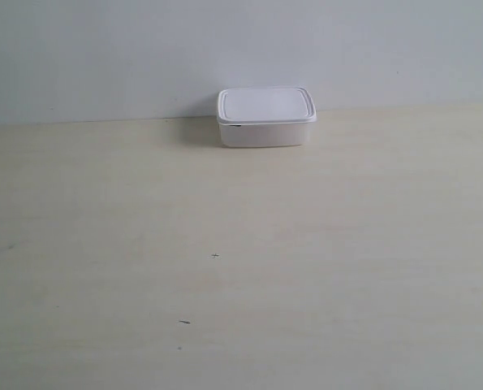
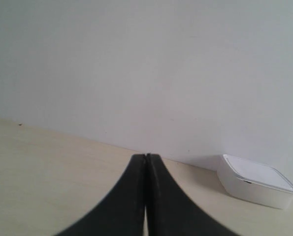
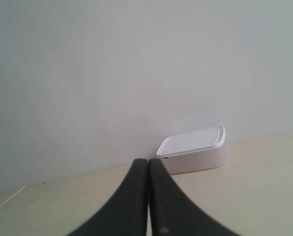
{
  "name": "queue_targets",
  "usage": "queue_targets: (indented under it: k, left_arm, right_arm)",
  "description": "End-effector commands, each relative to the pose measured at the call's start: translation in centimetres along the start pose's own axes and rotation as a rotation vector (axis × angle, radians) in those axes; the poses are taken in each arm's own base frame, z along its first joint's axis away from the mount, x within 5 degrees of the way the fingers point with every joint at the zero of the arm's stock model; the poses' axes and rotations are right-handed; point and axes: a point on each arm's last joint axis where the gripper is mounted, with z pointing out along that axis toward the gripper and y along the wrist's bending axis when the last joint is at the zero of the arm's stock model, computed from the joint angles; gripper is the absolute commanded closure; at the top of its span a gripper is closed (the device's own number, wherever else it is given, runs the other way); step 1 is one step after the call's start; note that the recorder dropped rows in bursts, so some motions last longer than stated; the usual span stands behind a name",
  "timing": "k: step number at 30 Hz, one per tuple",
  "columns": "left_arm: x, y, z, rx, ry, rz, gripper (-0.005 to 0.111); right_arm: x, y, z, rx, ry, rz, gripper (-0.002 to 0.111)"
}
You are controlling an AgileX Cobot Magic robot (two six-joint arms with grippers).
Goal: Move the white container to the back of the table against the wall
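Note:
The white container (image 1: 265,118), a small lidded box with rounded corners, sits at the far edge of the table (image 1: 225,268), touching or almost touching the wall (image 1: 225,49). Neither arm shows in the exterior view. In the left wrist view my left gripper (image 2: 146,156) is shut with nothing in it, well short of the white container (image 2: 257,184), which lies off to one side. My right gripper (image 3: 147,161) is also shut and holds nothing. The white container (image 3: 195,155) lies beyond it at the wall, apart from the fingertips.
The cream tabletop carries only a few tiny dark specks (image 1: 215,256) toward its front. The plain pale wall closes off the back along the whole table edge.

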Motion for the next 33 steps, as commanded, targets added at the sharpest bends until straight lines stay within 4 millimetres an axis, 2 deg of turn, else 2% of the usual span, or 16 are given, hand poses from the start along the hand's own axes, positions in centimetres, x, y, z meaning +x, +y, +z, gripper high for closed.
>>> queue_targets:
  k: [1,22,26,30,33]
  left_arm:
    - [-0.06,-0.01,-0.05,0.0,-0.007,0.007,0.107]
    - [-0.05,-0.01,-0.05,0.001,-0.007,0.0,0.107]
    - [0.1,-0.45,-0.06,0.048,0.012,-0.084,0.107]
    - [0.08,-0.6,-0.07,0.064,0.017,-0.264,0.107]
    - [0.06,-0.6,-0.07,0.064,0.015,-0.277,0.107]
  right_arm:
    - [0.14,-0.05,-0.04,0.002,0.0,-0.004,0.108]
    - [0.14,-0.05,-0.04,0.002,0.0,-0.004,0.108]
    - [0.14,-0.05,-0.04,0.002,0.0,-0.004,0.108]
    - [0.14,-0.05,-0.04,0.002,0.0,-0.004,0.108]
    - [0.14,-0.05,-0.04,0.002,0.0,-0.004,0.108]
